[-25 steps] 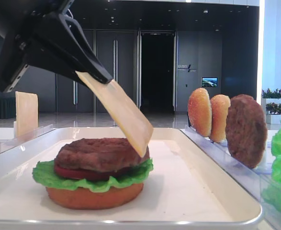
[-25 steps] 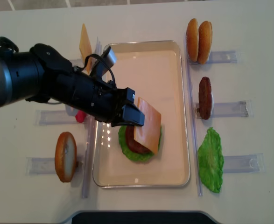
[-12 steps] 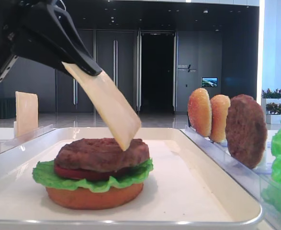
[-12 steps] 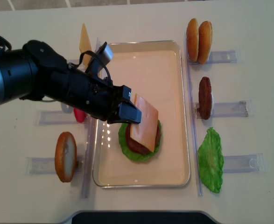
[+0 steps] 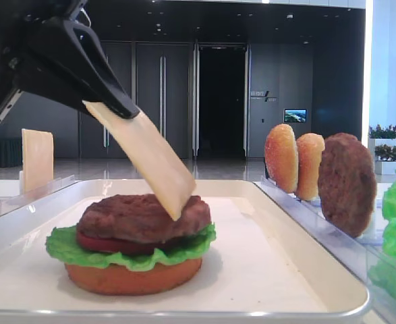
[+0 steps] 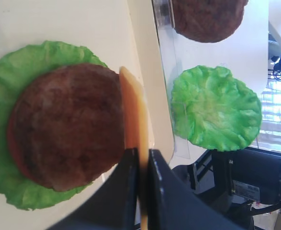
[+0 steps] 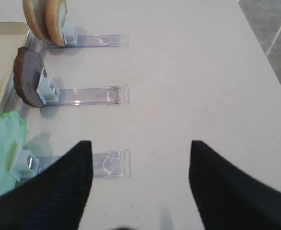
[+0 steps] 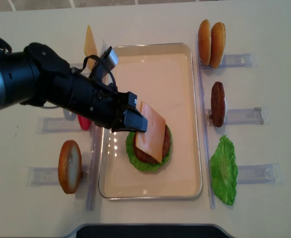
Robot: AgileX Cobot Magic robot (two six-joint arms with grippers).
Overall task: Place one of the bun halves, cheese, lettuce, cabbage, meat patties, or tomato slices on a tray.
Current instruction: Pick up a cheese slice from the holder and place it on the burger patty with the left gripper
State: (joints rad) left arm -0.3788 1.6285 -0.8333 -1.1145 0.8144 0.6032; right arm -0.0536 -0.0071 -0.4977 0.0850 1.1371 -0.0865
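L gripper [image 8: 135, 120] is pinched tight on 1 edge of the cheese [image 8: 151, 132] – the slice hangs slanted down from its jaws, lower corner at or just above the top of the meat patty [image 5: 144, 217]; can't tell if it touches. The patty tops a stack on the tray [image 8: 182, 186]: bun half [image 5: 133, 277] at the bottom, then lettuce [image 5: 69, 246], a tomato slice [image 5: 106, 244] showing as a dark red edge, patty on top. Stack sits in the tray's near half, approx. mid-width.

R gripper [image 7: 138, 187] – fingers spread wide, nothing between them, over bare table [image 8: 264, 29] to the right of the tray, near the clear holders [image 7: 99, 98].

Along the tray's right edge, upright in holders: 2 bun halves [image 8: 210, 36] at the far end, a spare patty [image 8: 217, 104] mid-way, a lettuce leaf [image 8: 223, 170] near the front. Along the left edge: a 2nd cheese slice [image 8: 89, 45] at the far end, a red slice [image 8: 85, 123] partly hidden by the L arm, 1 more bun half [image 8: 69, 166] toward the front.
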